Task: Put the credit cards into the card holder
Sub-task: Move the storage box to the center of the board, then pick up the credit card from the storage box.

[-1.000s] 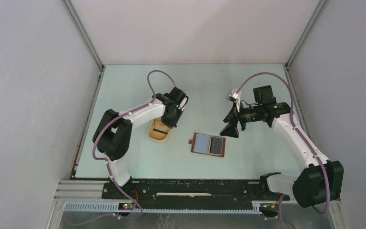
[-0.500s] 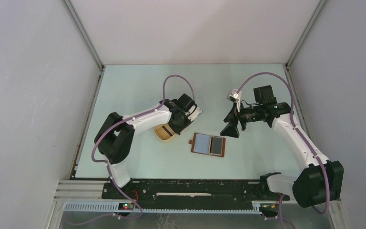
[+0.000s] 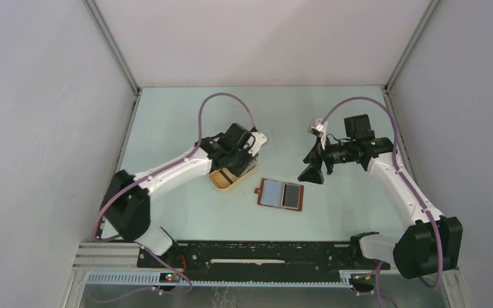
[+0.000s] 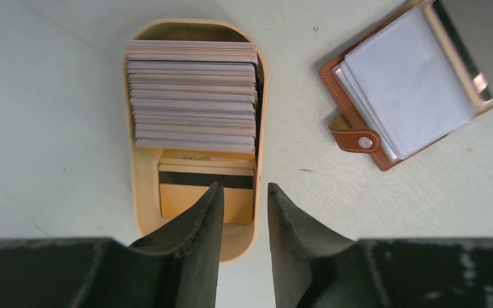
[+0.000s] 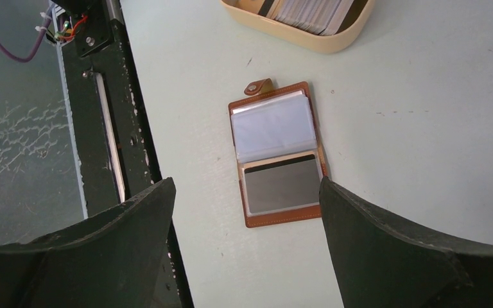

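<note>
Step in hand, as judged: one card to be picked from the tray (image 4: 138, 192); no pick made yet. The next move calls for a drop onto a single card edge and a close fine enough that one card is lifted, not several. It then has to be carried to the holder (image 4: 398, 96) and slid into a free pocket. The holder will likely need to be pinned by the other arm.

Left claw (image 4: 244, 215): set over the near end of the tray, jaws parted only narrowly. Nothing was held, and no contact could be made out. The cards (image 4: 192, 102) were stacked edge-on just ahead of the tips. An orange card (image 4: 196, 192) with a black stripe was lying flat right under them. The holder was laid open ahead and to the right of this claw, near the tray but apart from it, with its strap tab toward the tray.

Right claw (image 5: 245, 189): hung above the holder, jaws spread wide and empty. The holder was framed directly below, between the fingers. A dark card (image 5: 281, 186) was seated in the pocket nearer this claw. The farther pocket looked unfilled.
</note>
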Controlling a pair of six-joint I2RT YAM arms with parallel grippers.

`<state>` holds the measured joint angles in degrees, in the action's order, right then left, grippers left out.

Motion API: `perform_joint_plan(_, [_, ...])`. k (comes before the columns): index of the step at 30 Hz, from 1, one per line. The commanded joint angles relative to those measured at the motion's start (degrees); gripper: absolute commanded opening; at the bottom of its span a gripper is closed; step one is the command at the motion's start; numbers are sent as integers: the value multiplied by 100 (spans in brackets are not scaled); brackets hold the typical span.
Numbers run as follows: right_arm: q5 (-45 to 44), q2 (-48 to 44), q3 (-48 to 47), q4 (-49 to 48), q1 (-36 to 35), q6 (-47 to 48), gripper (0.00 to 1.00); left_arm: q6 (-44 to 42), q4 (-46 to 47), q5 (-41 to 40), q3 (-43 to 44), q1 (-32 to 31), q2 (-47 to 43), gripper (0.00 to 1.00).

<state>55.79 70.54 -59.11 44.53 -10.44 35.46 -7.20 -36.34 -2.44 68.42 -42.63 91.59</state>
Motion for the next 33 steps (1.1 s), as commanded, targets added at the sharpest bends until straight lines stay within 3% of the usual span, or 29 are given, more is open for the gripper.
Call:
perform_joint_plan(1, [7,30,-232,-164,9,-139,91,292,903,-198,-678,59,-1072,38])
perform_joint_plan(8, [-888,619,-629,-778,-974,-770,91,896,3501,-74,-2483,662,-2998,51])
perform_joint_plan(11, [-1146,1241,-1191,-889,-1392,-1224,89,1632,5010,-48,-3394,1083,-3791,71])
perform_joint_plan(13, [-1326,1718,-1639,-932,-1621,-1507,88,2036,5932,-210,-3990,1223,-4204,90])
perform_joint_plan(15, [-1435,2227,-2121,-899,-1791,-1816,85,2215,6430,-509,-4329,1248,-4384,99])
perform_joint_plan(18, [-1454,3019,-2915,-729,-1955,-2321,79,2369,6445,-761,-4380,1256,-4309,100])
perform_joint_plan(26, [-2114,4332,-4179,-700,-2182,-3490,79,3353,6812,-840,-4682,1265,-3828,100])
perform_joint_plan(33, [-2114,4846,-4309,-710,-2264,-3783,70,3498,6966,-801,-4774,1285,-3743,100])
